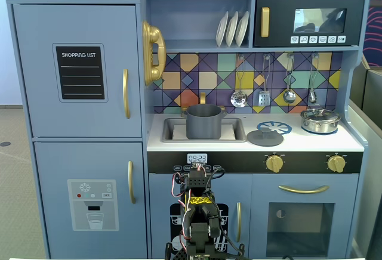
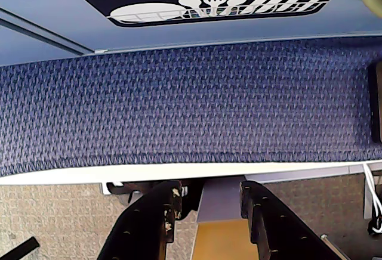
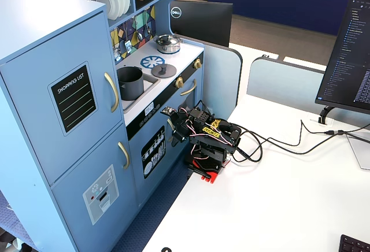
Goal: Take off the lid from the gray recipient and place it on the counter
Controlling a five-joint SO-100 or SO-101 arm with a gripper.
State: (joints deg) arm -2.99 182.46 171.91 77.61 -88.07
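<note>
The gray recipient (image 1: 204,123) stands uncovered in the sink cut-out of the toy kitchen, also seen from the side (image 3: 130,83). The lid (image 1: 265,137), a dark gray disc with a small knob, lies flat on the white counter (image 1: 352,142) just right of the sink, at the front edge of the blue burner print; the other fixed view shows the lid (image 3: 163,70) too. My arm (image 3: 208,139) sits folded on the white table, low in front of the kitchen and well below the counter. In the wrist view my gripper (image 2: 210,191) is open and holds nothing, with blue carpet beyond it.
A shiny steel pot (image 1: 320,120) with its lid stands at the counter's right end. Utensils hang on the tiled back wall above. Cables (image 3: 272,142) trail from the arm across the white table toward a monitor (image 3: 352,55). The table edge (image 2: 179,172) lies just ahead of the fingers.
</note>
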